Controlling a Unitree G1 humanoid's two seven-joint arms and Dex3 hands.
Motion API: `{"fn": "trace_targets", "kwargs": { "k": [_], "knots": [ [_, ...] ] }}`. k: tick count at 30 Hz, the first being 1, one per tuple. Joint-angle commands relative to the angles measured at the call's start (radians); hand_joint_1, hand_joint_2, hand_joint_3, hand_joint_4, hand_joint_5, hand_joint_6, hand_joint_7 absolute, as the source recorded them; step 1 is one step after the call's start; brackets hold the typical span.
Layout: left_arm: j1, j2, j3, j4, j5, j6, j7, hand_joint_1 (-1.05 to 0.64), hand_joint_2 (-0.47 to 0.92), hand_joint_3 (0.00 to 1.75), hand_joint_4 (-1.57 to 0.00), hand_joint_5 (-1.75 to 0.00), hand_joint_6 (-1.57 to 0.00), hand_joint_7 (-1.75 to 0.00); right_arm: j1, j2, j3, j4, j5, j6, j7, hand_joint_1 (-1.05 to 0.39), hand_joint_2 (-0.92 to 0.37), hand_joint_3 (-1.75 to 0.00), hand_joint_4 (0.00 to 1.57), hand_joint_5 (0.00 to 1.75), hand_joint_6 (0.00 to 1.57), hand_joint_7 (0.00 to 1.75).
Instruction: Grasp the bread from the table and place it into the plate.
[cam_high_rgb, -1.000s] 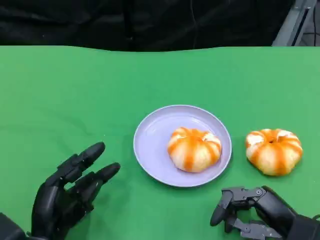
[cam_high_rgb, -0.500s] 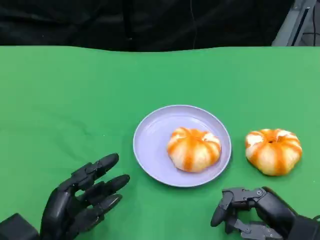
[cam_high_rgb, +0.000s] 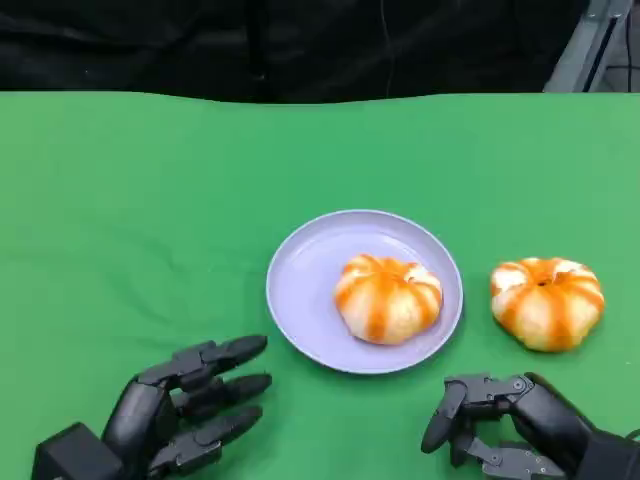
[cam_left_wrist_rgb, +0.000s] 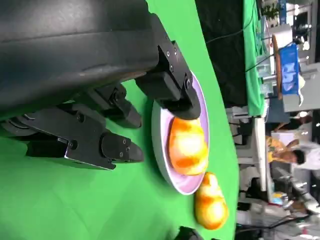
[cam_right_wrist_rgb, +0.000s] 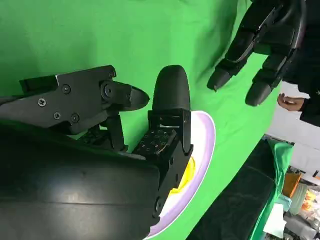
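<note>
1. Head view: my left hand (cam_high_rgb: 185, 415) has dropped toward the near edge over the last second and turned flatter. Its fingers are now spread, pointing right toward the plate (cam_high_rgb: 305, 285), holding nothing. My right hand (cam_high_rgb: 500, 425) has not budged; it sits near the front right with its fingers curled in on nothing. One bread (cam_high_rgb: 388, 298) already lies in the plate, on its right half. The second bread (cam_high_rgb: 547, 302) sits on the green worktop (cam_high_rgb: 150, 200) just right of the plate, apart from its rim and beyond my right hand.

2. Left wrist view: the left hand's fingers (cam_left_wrist_rgb: 120, 150) are apart and empty, stopping short of the plate (cam_left_wrist_rgb: 159, 150). The plated bread (cam_left_wrist_rgb: 187, 145) and the loose bread (cam_left_wrist_rgb: 211, 205) both lie beyond them.

3. Right wrist view: the plate rim shows beyond the right hand's fingers (cam_right_wrist_rgb: 170, 95), with nothing between them. The left hand (cam_right_wrist_rgb: 262, 42) hangs open across the worktop.

4. My reading: the left hand is backing off, so the loose bread falls to the right hand, which has not yet started reaching.
</note>
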Motion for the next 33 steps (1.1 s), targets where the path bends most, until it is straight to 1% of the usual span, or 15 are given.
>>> {"fn": "trace_targets", "kwargs": {
  "k": [1, 3, 4, 12, 13, 14, 15, 16, 19, 23, 26, 33],
  "knots": [
    [-0.003, 0.032, -0.018, 0.012, 0.01, -0.033, 0.0, 0.01, 0.92, 0.45, -1.22, -0.13, -1.14, -0.13, 0.004, -0.022, -0.008, 0.004, 0.008, -0.006, 0.002, -0.01, -0.92, -0.46, 0.7, 1.5, 0.81, 0.99],
    [-0.005, 0.037, -0.025, 0.016, 0.01, -0.043, -0.003, 0.02, 0.92, 0.46, -1.3, -0.16, -1.23, -0.14, 0.004, -0.022, -0.008, 0.004, 0.009, -0.005, 0.003, -0.02, -0.92, -0.45, 0.7, 1.5, 0.81, 0.99],
    [-0.005, 0.038, -0.028, 0.019, 0.009, -0.046, -0.002, 0.02, 0.92, 0.47, -1.31, -0.16, -1.25, -0.14, 0.004, -0.022, -0.008, 0.004, 0.009, -0.005, 0.003, -0.02, -0.92, -0.45, 0.7, 1.5, 0.81, 0.99],
    [-0.009, 0.039, -0.035, 0.027, 0.002, -0.055, 0.007, 0.03, 0.92, 0.47, -1.33, -0.16, -1.28, -0.1, 0.003, -0.021, -0.008, 0.008, 0.011, -0.006, 0.003, -0.02, -0.92, -0.45, 0.7, 1.5, 0.81, 0.99],
    [-0.01, 0.038, -0.033, 0.029, 0.001, -0.056, 0.011, 0.0, 0.8, 0.69, -1.16, -0.75, -1.21, -0.46, 0.002, -0.021, -0.009, 0.01, 0.012, -0.007, 0.003, -0.02, -0.92, -0.45, 0.7, 1.5, 0.81, 0.99],
    [-0.011, 0.036, -0.032, 0.03, 0.0, -0.058, 0.013, 0.0, 0.74, 0.81, -1.0, -1.1, -1.06, -0.79, 0.001, -0.021, -0.01, 0.012, 0.013, -0.008, 0.003, -0.02, -0.92, -0.45, 0.7, 1.5, 0.81, 0.99],
    [-0.012, 0.036, -0.031, 0.031, 0.0, -0.059, 0.014, -0.01, 0.7, 0.87, -0.92, -1.28, -0.98, -0.98, 0.0, -0.02, -0.01, 0.013, 0.013, -0.008, 0.004, -0.02, -0.92, -0.45, 0.7, 1.5, 0.81, 0.99],
    [-0.012, 0.036, -0.031, 0.032, 0.0, -0.059, 0.014, -0.01, 0.68, 0.91, -0.87, -1.4, -0.93, -1.1, 0.0, -0.02, -0.01, 0.014, 0.013, -0.009, 0.004, -0.02, -0.92, -0.45, 0.7, 1.5, 0.81, 0.99],
    [-0.013, 0.036, -0.031, 0.033, -0.001, -0.06, 0.014, -0.01, 0.67, 0.94, -0.84, -1.47, -0.89, -1.18, 0.0, -0.02, -0.01, 0.014, 0.013, -0.009, 0.004, -0.02, -0.92, -0.46, 0.7, 1.5, 0.81, 0.99],
    [-0.009, 0.035, -0.033, 0.025, -0.001, -0.055, 0.016, -0.01, 0.66, 0.94, -0.84, -1.48, -0.88, -1.2, -0.001, -0.02, -0.011, 0.014, 0.015, -0.007, 0.005, -0.02, -0.92, -0.46, 0.7, 1.5, 0.81, 0.99],
    [-0.003, 0.033, -0.035, 0.011, -0.001, -0.046, 0.017, -0.02, 0.65, 0.97, -0.82, -1.55, -0.88, -1.25, -0.002, -0.02, -0.011, 0.013, 0.017, -0.003, 0.008, -0.02, -0.92, -0.45, 0.71, 1.5, 0.81, 0.99],
    [-0.002, 0.034, -0.036, 0.009, -0.001, -0.045, 0.018, -0.02, 0.65, 0.98, -0.82, -1.56, -0.87, -1.26, -0.002, -0.019, -0.013, 0.013, 0.017, -0.003, 0.009, -0.02, -0.92, -0.45, 0.7, 1.5, 0.81, 0.99]
  ]
}}
